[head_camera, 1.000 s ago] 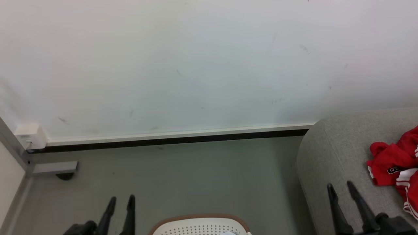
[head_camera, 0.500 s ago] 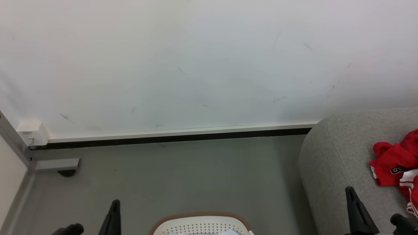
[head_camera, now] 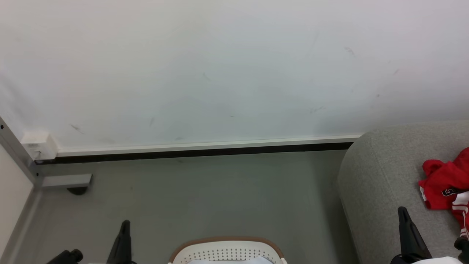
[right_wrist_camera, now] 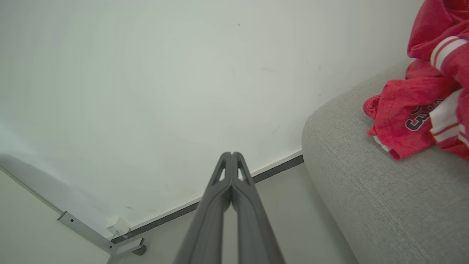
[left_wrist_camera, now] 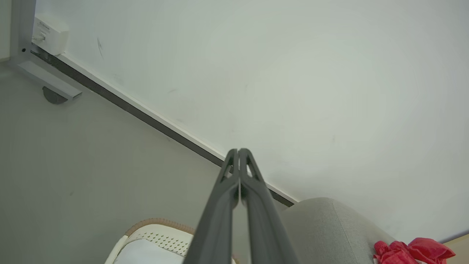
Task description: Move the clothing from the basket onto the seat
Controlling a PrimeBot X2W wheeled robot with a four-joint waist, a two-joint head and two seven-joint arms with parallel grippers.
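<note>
Clothing (head_camera: pixel 445 187) on the seat (head_camera: pixel 381 183), right of the basket (head_camera: pixel 227 253).
My left gripper (left_wrist_camera: pixel 238 151) and right gripper (right_wrist_camera: pixel 232 154) flank the basket, both pinched closed on nothing, parked I'd say, since the red heap sits where it belongs. Something pale inside the basket, maybe fabric, I can't tell. Floor (head_camera: pixel 220 190) and wall (head_camera: pixel 220 73) beyond the basket, no obstacle toward the seat.

You face a plain white wall (head_camera: pixel 234 66), lit softly and evenly and scuffed with faint grey marks. A white skirting strip (head_camera: pixel 205 147) runs along its foot, with a dark band (head_camera: pixel 190 154) just under it where it meets the grey floor (head_camera: pixel 220 198). At your left a slanting grey metal post (head_camera: pixel 16 156) stands beside a small white box (head_camera: pixel 39 146). A flat grey bracket (head_camera: pixel 66 180) juts from its base over a dark round foot (head_camera: pixel 77 190). At your right the grey sofa (head_camera: pixel 381 176) stands close to the wall.
</note>
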